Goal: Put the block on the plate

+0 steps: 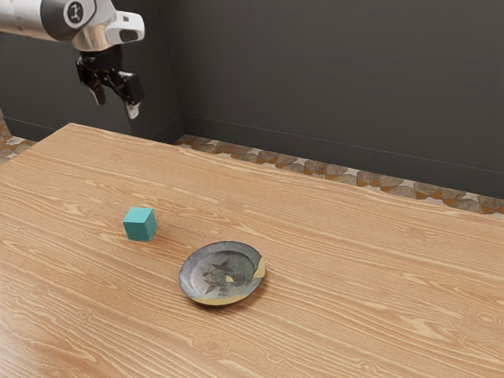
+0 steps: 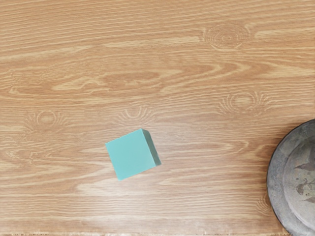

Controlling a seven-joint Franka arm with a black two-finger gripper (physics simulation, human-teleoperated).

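High over the table's far-left part in the exterior view, my gripper [image 1: 115, 109] stands open, its two fingertips well apart with nothing between them. The teal block [image 1: 140, 224] rests on the table, apart from the plate. The round grey plate [image 1: 220, 273], with yellowish patches on its rim, lies toward the exterior view's right of the block and nearer that camera. From above, the wrist view has the block [image 2: 132, 155] on bare wood and part of the plate [image 2: 281, 183].
The wooden table [image 1: 354, 276] spreads under both things, its far edge running below a dark wall [image 1: 331, 79]. A strip of stone-patterned floor [image 1: 315, 168] lies between table and wall.
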